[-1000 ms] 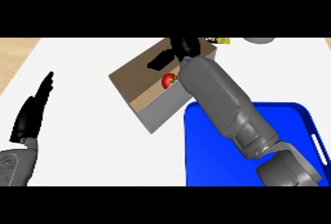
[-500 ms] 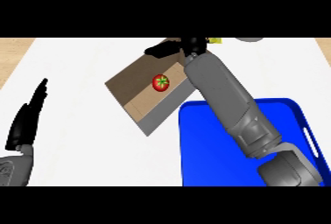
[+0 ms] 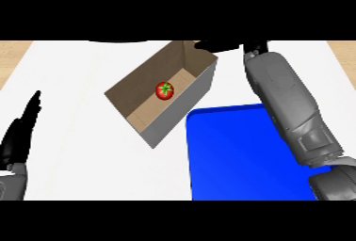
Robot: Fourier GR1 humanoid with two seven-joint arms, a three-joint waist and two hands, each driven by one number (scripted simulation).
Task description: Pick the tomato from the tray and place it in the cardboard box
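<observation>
A red tomato [image 3: 165,90] with a green stem lies on the floor of the open cardboard box [image 3: 182,108], which sits tilted at the counter's middle. The blue tray [image 3: 243,155] lies just right of the box and holds nothing I can see. My right arm stretches up the right side; its hand [image 3: 221,45] shows only partly at the top edge, beyond the box's far corner, apart from the tomato. My left hand [image 3: 22,132] rests at the left edge, fingers straight and pointing up, holding nothing.
The white counter [image 3: 76,164] spreads left of and below the box. Wooden surface strips [image 3: 14,52] show at the far left and far right top corners.
The tomato now lies free in the box. My right hand has drawn back from above the box toward the top edge. The view has shifted, so box and tray sit slightly further left.
</observation>
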